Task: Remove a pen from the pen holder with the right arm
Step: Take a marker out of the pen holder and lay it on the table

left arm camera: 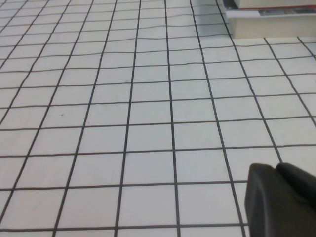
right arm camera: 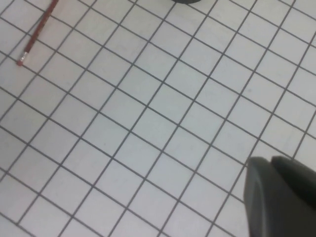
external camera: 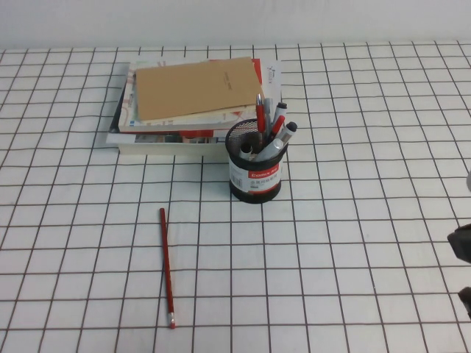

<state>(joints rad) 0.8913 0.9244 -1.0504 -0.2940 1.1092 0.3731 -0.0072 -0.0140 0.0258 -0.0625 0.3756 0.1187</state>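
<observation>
A black mesh pen holder (external camera: 255, 163) stands upright at mid-table, holding several red and grey pens (external camera: 273, 126). A red pencil (external camera: 167, 264) lies flat on the table to the holder's front left; it also shows in the right wrist view, pencil (right arm camera: 38, 31). My right gripper (external camera: 462, 246) sits low at the table's right edge, well away from the holder, shut with nothing in it; in its own view the right gripper (right arm camera: 272, 162) hovers over bare grid cloth. The left gripper (left arm camera: 276, 168) is shut and empty over the cloth, outside the high view.
A stack of books and a brown envelope (external camera: 195, 92) lies just behind and left of the holder; its white edge (left arm camera: 266, 22) shows in the left wrist view. A white grid-patterned cloth (external camera: 353, 220) covers the table.
</observation>
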